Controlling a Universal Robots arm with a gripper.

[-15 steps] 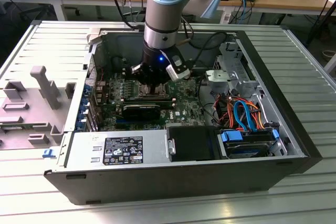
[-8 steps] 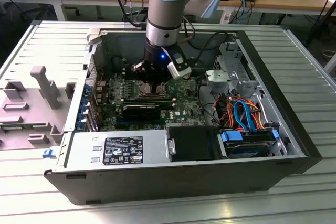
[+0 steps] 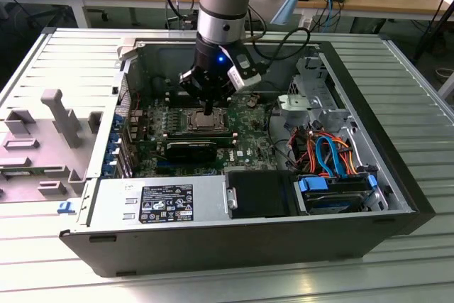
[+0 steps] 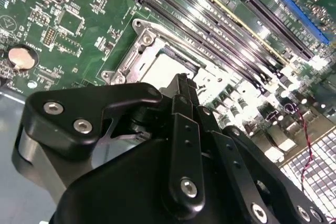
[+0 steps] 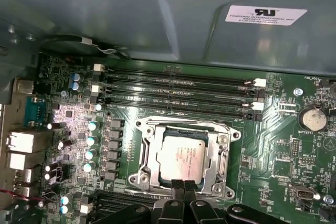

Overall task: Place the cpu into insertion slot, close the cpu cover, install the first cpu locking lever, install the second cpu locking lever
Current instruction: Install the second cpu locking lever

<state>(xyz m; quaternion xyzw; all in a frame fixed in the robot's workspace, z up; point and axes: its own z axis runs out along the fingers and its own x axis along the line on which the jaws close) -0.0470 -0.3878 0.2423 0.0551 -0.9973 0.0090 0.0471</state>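
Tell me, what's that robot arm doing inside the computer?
The arm reaches down into an open computer case. Its gripper hangs right at the edge of the insertion slot on the green board, fingers pressed together. The cpu already lies in the slot, and the cpu cover lies down around it.

Silver arm (image 3: 223, 5), black screwed hand (image 3: 207, 110)

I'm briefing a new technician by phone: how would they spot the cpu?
Look inside the open computer case at the green circuit board. Below the long black memory slots, the cpu lies in a shiny metal frame. It is the flat, dull-silver square there, right under the pincer.
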